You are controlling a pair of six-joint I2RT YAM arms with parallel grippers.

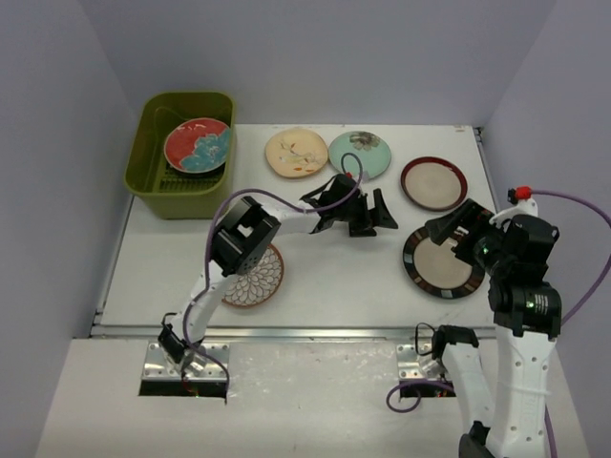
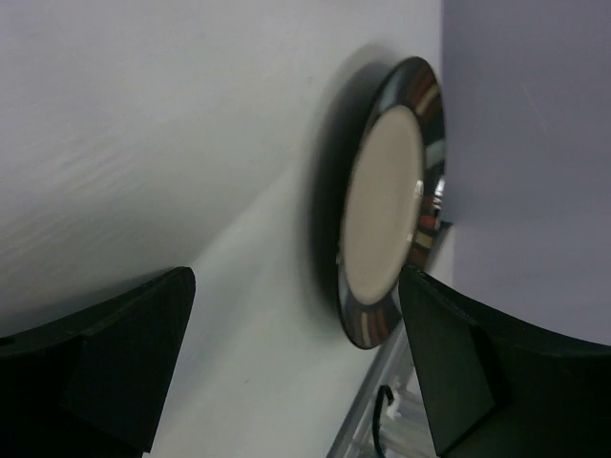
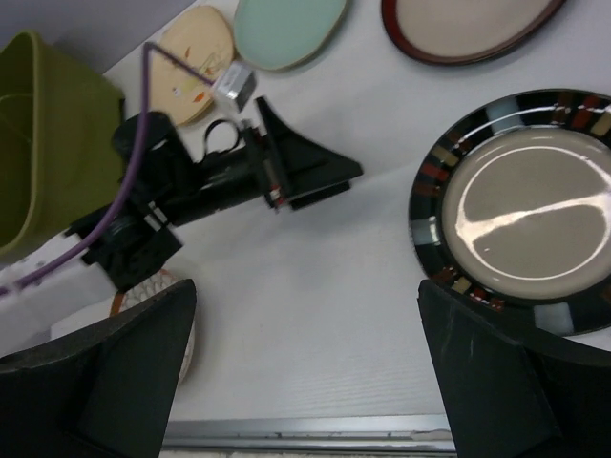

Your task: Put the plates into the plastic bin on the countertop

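The bin (image 1: 143, 164) sits at the far left corner of the desk (image 1: 344, 277), and one red and blue plate (image 1: 198, 145) lies in it. Five more plates lie flat on the desk. A cream plate (image 1: 297, 153) and a pale green plate (image 1: 360, 154) are along the far edge, and a red-rimmed plate (image 1: 433, 183) is near the far right corner. A striped plate (image 1: 444, 267) lies by the right edge, and a patterned plate (image 1: 263, 279) near the front edge, partly under the left arm.

The left tool (image 1: 377, 212) hangs over the middle of the desk, fingers spread wide, holding nothing. The right tool (image 1: 460, 229) is above the striped plate, likewise spread and empty.

The plates look like glazed ceramic: stiff, fairly heavy, slick and breakable. Lying flat, each offers only its raised rim. I judge the hold should pinch that lip, one finger beneath it, and firmly, since the glaze could slip.
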